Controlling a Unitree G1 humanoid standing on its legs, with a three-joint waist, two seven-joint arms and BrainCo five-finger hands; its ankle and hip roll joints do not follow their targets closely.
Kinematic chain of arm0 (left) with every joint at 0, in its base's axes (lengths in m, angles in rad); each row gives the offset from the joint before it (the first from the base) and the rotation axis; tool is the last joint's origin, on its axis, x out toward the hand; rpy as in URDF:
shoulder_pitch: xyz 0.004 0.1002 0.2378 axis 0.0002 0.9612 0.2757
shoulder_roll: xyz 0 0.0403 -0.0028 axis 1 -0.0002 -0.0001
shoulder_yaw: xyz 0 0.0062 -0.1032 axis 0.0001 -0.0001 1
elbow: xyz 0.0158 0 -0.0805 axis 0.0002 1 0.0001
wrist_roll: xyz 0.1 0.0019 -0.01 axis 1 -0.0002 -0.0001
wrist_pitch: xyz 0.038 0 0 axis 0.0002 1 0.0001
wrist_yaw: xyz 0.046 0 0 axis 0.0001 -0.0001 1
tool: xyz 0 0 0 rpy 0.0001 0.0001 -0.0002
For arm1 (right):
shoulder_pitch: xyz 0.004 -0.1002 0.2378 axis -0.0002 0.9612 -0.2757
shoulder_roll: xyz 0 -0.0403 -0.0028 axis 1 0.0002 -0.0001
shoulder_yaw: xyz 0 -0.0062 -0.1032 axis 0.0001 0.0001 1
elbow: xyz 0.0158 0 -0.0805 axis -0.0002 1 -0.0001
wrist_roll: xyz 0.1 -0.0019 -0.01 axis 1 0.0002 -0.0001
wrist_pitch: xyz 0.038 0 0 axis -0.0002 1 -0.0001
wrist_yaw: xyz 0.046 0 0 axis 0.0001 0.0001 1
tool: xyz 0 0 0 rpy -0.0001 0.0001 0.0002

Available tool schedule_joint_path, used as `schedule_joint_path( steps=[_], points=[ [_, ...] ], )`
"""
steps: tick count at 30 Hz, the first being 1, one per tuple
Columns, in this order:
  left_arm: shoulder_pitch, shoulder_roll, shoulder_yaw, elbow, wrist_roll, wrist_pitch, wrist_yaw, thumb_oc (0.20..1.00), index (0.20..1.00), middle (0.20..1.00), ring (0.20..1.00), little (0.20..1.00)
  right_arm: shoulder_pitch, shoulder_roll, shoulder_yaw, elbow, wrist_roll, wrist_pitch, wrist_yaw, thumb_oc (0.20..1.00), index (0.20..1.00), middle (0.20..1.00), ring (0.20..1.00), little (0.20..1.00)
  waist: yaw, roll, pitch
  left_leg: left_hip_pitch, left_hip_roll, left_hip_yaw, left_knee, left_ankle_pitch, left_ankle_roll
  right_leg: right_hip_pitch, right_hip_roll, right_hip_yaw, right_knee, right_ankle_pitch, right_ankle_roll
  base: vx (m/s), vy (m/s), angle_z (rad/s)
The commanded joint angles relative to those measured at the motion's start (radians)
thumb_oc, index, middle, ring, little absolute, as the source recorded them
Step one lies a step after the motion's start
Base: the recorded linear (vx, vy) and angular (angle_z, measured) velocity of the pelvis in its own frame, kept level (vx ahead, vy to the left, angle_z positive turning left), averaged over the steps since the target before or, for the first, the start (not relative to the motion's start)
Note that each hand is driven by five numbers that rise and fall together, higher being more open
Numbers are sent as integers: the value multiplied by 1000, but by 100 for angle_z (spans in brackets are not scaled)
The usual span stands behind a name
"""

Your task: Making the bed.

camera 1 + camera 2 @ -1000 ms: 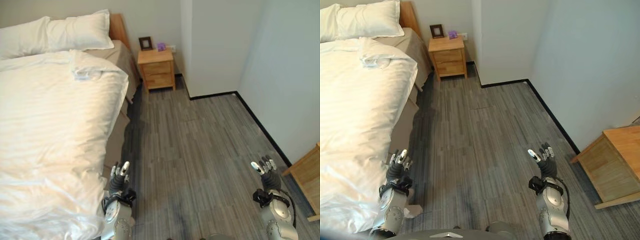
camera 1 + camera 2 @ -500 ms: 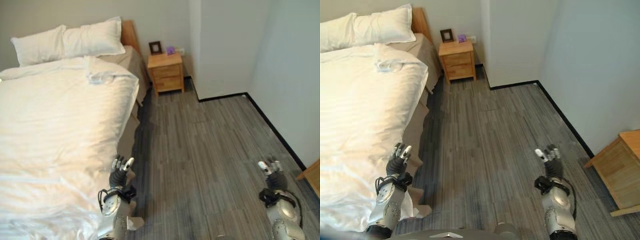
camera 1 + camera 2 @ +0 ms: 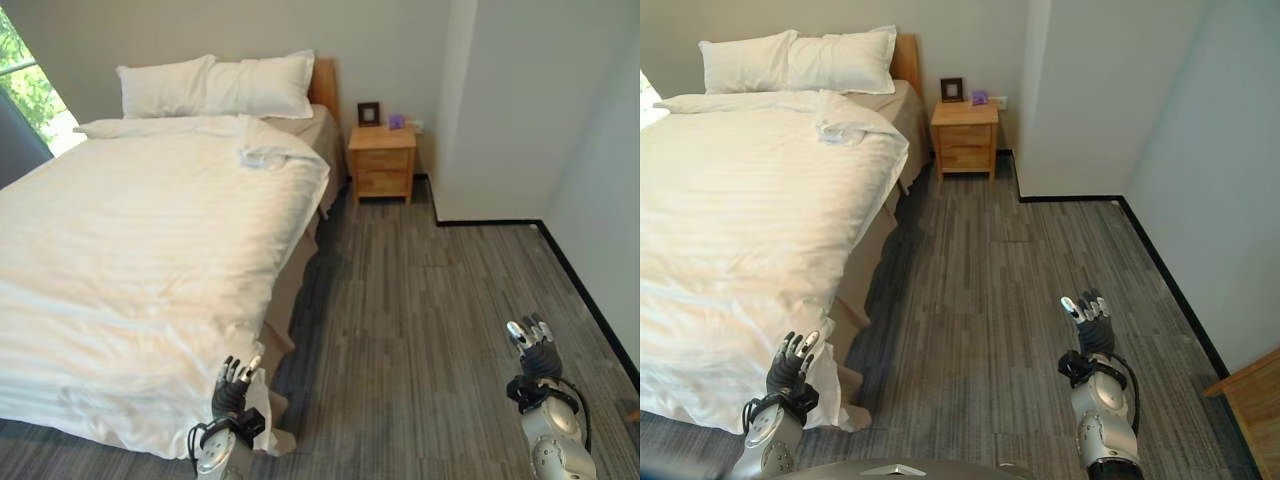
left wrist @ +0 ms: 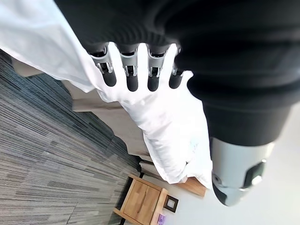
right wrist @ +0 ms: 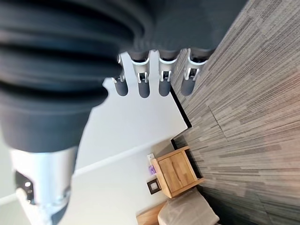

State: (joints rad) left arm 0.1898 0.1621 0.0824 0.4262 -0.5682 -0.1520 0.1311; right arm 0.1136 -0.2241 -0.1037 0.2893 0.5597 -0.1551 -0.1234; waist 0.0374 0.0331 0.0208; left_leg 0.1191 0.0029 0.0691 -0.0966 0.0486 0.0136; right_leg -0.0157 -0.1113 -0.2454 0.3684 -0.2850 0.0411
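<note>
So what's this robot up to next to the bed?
It is standing by a bed it is meant to make, but holds nothing. The left robot hand is raised, fingers straight, near the hanging corner of the white duvet; the right robot hand is open over the grey floor. The duvet lies spread, with a small rumpled fold near the two pillows.

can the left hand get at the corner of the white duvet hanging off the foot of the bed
Probably yes. The left hand is open, held just beside the duvet's hanging corner, with nothing between them; a short reach should do.
</note>
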Motion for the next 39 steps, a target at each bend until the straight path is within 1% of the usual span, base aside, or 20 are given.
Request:
schedule_joint_path(
  steps=[1, 3, 5, 9, 13, 15, 17, 19, 20, 21, 22, 23, 24, 28, 30, 31, 32, 33, 35, 39],
  points=[
    [-65, 52, 31, -50, -3, -58, 7, 1000, 1000, 1000, 1000, 1000, -66, -1, 35, -29, -12, -50, 3, 1000, 1000, 1000, 1000, 1000, 17, -90, 17, -6, -22, -28, 37, -76, -18, 137, -65, 22, -365, 285, 120, 36, 97, -1],
    [-65, 52, 31, -50, -3, -58, 7, 1000, 1000, 1000, 1000, 1000, -66, -1, 35, -29, -12, -50, 3, 1000, 1000, 1000, 1000, 1000, 17, -90, 17, -6, -22, -28, 37, -76, -18, 137, -65, 22, -365, 285, 120, 20, 94, -3],
    [-78, 71, 23, -47, 11, -53, 12, 1000, 1000, 1000, 1000, 1000, -65, -8, 58, -40, -50, -43, 11, 1000, 1000, 1000, 1000, 1000, 10, -83, 74, -5, -40, -45, 76, -108, 30, 4, -109, 86, -68, 325, 124, 39, 249, -4],
    [-80, 82, 20, -49, 29, -42, 16, 1000, 1000, 1000, 1000, 1000, -39, 9, 63, -37, -38, -45, 9, 1000, 1000, 1000, 1000, 1000, 1, -69, 101, 25, -38, -43, 74, -130, 49, -83, -121, 86, 103, 360, 112, 135, 107, 1],
    [-118, 88, 2, -56, 0, -59, 33, 1000, 1000, 1000, 1000, 1000, -17, 18, 28, -6, 40, -62, -9, 1000, 1000, 1000, 1000, 1000, -70, -66, 140, 98, -28, -82, 44, -177, 23, -240, -23, 140, -68, 353, 120, 269, -38, 5],
    [-149, 88, -6, -39, -15, -64, 41, 1000, 1000, 1000, 1000, 1000, -21, 20, 21, 0, 66, -80, -22, 1000, 1000, 1000, 1000, 1000, -108, -80, 150, 151, -31, -123, 37, -208, 9, -274, 21, 177, -259, 408, 134, 415, -109, 36],
    [-179, 89, -20, -20, -17, -70, 47, 1000, 1000, 1000, 1000, 1000, -24, 4, 32, -14, 37, -71, -28, 1000, 1000, 1000, 1000, 1000, -151, -71, 147, 228, -5, -158, 9, -242, -13, -289, 58, 153, -429, 475, 154, 619, -138, 61],
    [-185, 85, -25, -16, -8, -72, 54, 1000, 1000, 1000, 1000, 1000, -25, -7, 35, -16, 15, -67, -29, 1000, 1000, 1000, 1000, 1000, -163, -72, 140, 256, -3, -170, 9, -252, -19, -292, 59, 135, -414, 483, 155, 557, -162, 103],
    [-181, 62, -40, -1, -35, -77, 52, 1000, 1000, 1000, 1000, 1000, -30, -30, 50, -3, -3, -63, -20, 1000, 1000, 1000, 1000, 1000, -170, -58, 97, 271, 34, -166, 78, -213, -53, -252, 68, 100, -371, 479, 108, 705, -298, 83],
    [-187, 44, -55, 3, -88, -83, 53, 1000, 1000, 1000, 1000, 1000, -45, -50, 53, 5, 8, -64, -27, 1000, 1000, 1000, 1000, 1000, -174, -42, 87, 209, 59, -159, 255, -86, -98, -220, 84, 87, -345, 453, 83, 855, -384, 46],
    [-200, 28, -58, 6, -129, -92, 51, 1000, 1000, 1000, 1000, 1000, -62, -57, 51, 1, 31, -76, -26, 1000, 1000, 1000, 1000, 1000, -170, -46, 89, 139, 60, -147, 426, -18, -121, -189, 82, 73, -343, 437, 68, 851, -618, 121],
    [-215, 25, -77, -11, -151, -81, 34, 1000, 1000, 1000, 1000, 1000, -75, -87, 53, -8, 33, -85, -32, 1000, 1000, 1000, 1000, 1000, -143, -98, 131, -42, 98, -7, 783, 89, -125, -47, 74, 48, -371, 365, 7, 700, -604, 109],
    [-230, 26, -82, -9, -153, -78, 46, 1000, 1000, 1000, 1000, 1000, -93, -100, 56, 4, 16, -83, -49, 1000, 1000, 1000, 1000, 1000, -121, -106, 163, -103, 130, 44, 837, 56, -114, -11, 78, 41, -369, 338, -3, 641, -584, 61],
    [-244, 17, -93, 1, -195, -79, 52, 1000, 1000, 1000, 1000, 1000, -118, -103, 59, 15, 20, -73, -72, 1000, 1000, 1000, 1000, 1000, -64, -129, 198, -283, 187, 141, 706, 21, -104, 103, 58, 55, -399, 297, 5, 377, -129, -21],
    [-228, 19, -97, -12, -173, -82, 48, 1000, 1000, 1000, 1000, 1000, -99, -122, 58, -1, -30, -63, -62, 1000, 1000, 1000, 1000, 1000, -36, -114, 199, -351, 126, 95, 502, 39, -100, 151, 65, 87, -404, 262, 13, 433, 23, -38],
    [-227, 18, -98, -13, -173, -82, 48, 1000, 1000, 1000, 1000, 1000, -98, -122, 58, -2, -30, -63, -62, 1000, 1000, 1000, 1000, 1000, -37, -117, 199, -346, 121, 96, 494, 42, -99, 153, 61, 86, -404, 261, 14, 532, 109, -57],
    [-198, 6, -88, -26, -189, -76, 40, 1000, 1000, 1000, 1000, 1000, -82, -116, 54, -10, -46, -63, -59, 1000, 1000, 1000, 1000, 1000, -17, -98, 182, -346, 97, 30, 295, 76, -103, 196, 77, 112, -414, 238, 23, 459, 106, -106],
    [-185, 3, -88, -35, -187, -74, 38, 1000, 1000, 1000, 1000, 1000, -73, -115, 50, -18, -55, -63, -55, 1000, 1000, 1000, 1000, 1000, -14, -95, 176, -322, 88, 9, 231, 87, -108, 218, 77, 122, -419, 229, 28, 458, 106, -49],
    [-160, 13, -72, -64, -170, -79, 29, 1000, 1000, 1000, 1000, 1000, -51, -103, 42, -31, -75, -64, -45, 1000, 1000, 1000, 1000, 1000, -15, -97, 164, -296, 72, -34, 212, 78, -112, 235, 67, 149, -422, 218, 34, 372, 88, -70],
    [-182, 26, -50, -56, -182, -101, 47, 1000, 1000, 1000, 1000, 1000, -45, -52, 50, 2, -52, -76, -56, 1000, 1000, 1000, 1000, 1000, -35, -108, 131, -248, 57, 17, 150, 49, -80, 213, 44, 191, -419, 215, 56, 294, 165, -82]
  ],
)
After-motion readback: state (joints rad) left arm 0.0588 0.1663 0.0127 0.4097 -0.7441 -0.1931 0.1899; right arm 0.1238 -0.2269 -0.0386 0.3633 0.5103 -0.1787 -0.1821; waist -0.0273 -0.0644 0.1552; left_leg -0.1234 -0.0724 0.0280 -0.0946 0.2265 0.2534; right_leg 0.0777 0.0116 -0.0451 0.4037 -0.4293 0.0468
